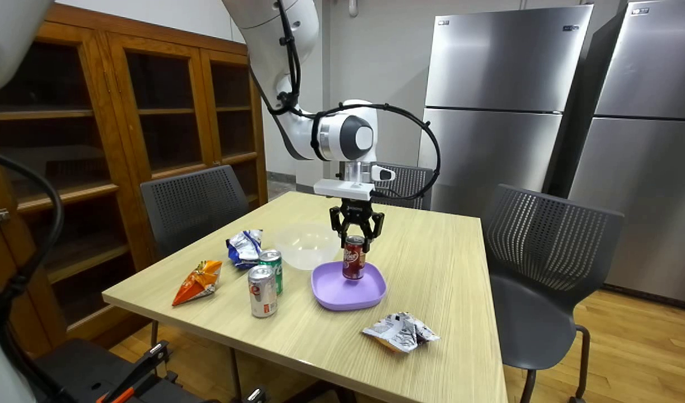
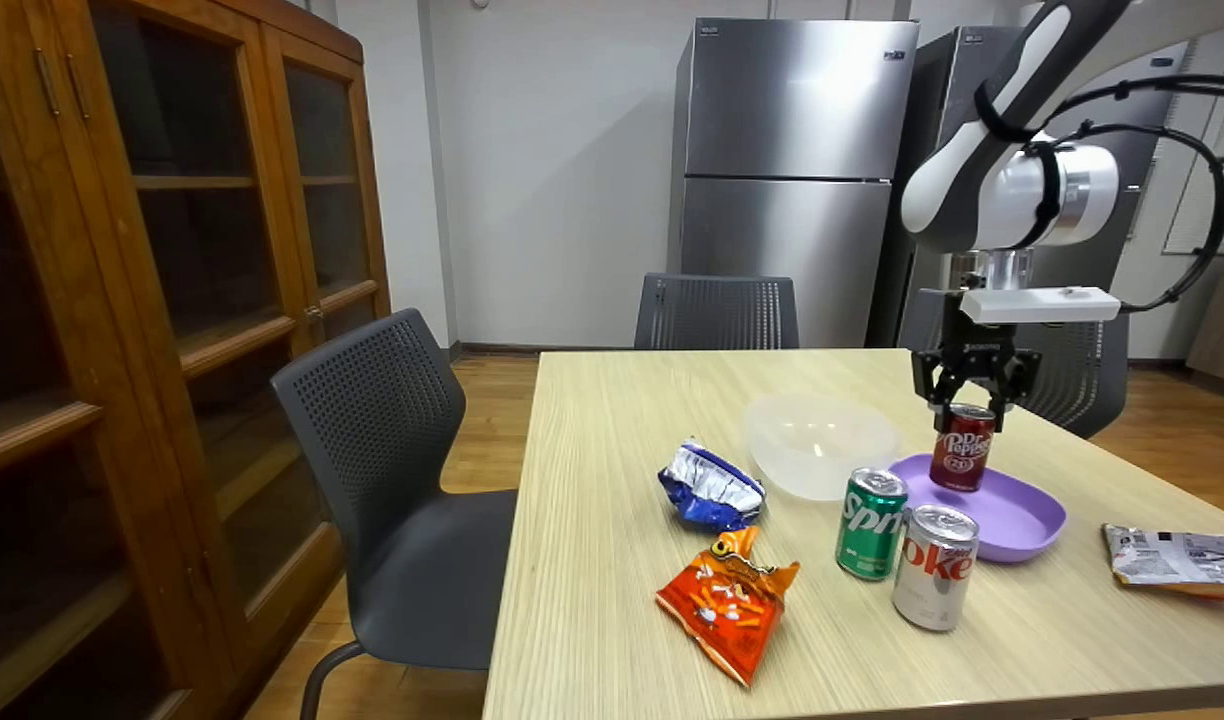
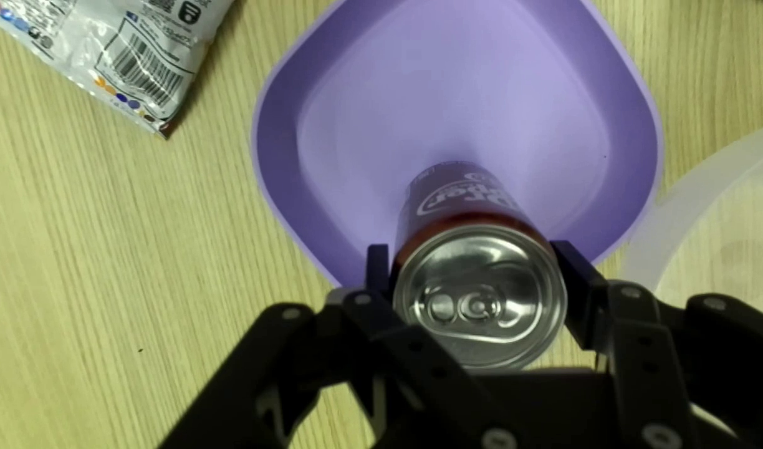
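Soda can [image 3: 478,268]: red and about upright, lid up, held in the gripper [image 1: 355,244], over a purple plate [image 3: 456,93]; whether its base touches the plate cannot be told;
Grip: clasped on the can from above, a finger on either side of the upper wall, just below the rim;
Handling: smooth, thin-walled metal, likely slick; the lid looks sealed, so probably full, fairly heavy and stiff; an emptied one would dent easily;
Best hold: the straight side wall, fingers squarely opposed, clear of the lid;
Plate: low-walled, directly beneath the gripper;
Bowl [image 2: 822,440]: cloudy plastic, just beside the plate, near the gripper;
Green can [image 2: 870,530]: upright beside a silver can [image 2: 935,570], both off the plate and a little apart from the gripper;
Silver bag [image 1: 401,333]: crumpled, near the plate; from the gripper, a blue bag [image 1: 244,249] lies past the bowl, an orange bag [image 2: 727,610] past the cans;
Tabletop [image 1: 432,268]: pale wood grain, flat beneath the gripper;
Room: grey chairs [image 1: 549,246] around it; behind the gripper in an exterior view, steel refrigerators [image 1: 491,157]; well apart, a glass-fronted wood cabinet [image 1: 116,123]; wooden floor [image 1: 650,336] below
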You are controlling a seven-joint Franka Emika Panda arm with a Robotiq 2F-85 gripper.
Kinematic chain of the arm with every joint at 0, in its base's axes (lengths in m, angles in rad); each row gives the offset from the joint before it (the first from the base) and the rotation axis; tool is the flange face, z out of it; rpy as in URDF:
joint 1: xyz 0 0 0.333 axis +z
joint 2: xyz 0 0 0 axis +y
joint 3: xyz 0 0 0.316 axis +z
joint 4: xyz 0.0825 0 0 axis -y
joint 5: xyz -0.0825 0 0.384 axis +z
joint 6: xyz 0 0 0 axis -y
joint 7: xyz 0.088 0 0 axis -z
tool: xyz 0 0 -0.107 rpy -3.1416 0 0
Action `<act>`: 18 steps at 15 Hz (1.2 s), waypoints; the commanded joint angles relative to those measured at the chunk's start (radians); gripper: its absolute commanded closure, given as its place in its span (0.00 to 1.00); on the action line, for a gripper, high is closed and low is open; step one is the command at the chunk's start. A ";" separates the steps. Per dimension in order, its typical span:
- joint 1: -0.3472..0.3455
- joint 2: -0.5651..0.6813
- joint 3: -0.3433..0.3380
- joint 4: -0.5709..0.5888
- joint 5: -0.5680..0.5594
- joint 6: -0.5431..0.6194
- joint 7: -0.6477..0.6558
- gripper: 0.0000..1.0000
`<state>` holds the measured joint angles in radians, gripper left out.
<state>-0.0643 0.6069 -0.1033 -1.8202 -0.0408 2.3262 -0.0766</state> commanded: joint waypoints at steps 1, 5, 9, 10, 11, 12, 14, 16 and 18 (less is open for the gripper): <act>0.002 0.018 0.000 0.038 -0.020 -0.003 0.042 0.61; 0.002 0.039 -0.002 0.067 -0.020 -0.005 0.056 0.61; 0.002 0.061 -0.004 0.095 -0.019 -0.007 0.068 0.61; 0.002 0.066 -0.004 0.102 -0.017 -0.009 0.070 0.61; 0.002 0.070 -0.004 0.105 -0.016 -0.008 0.072 0.61; 0.002 0.074 -0.004 0.109 -0.016 -0.008 0.074 0.61; 0.001 0.079 -0.004 0.114 -0.014 -0.010 0.076 0.61; -0.001 0.084 -0.004 0.117 -0.013 -0.010 0.079 0.61; -0.002 0.082 -0.005 0.115 -0.012 -0.009 0.081 0.11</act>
<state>-0.0645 0.6890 -0.1067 -1.7264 -0.0408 2.3269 -0.0254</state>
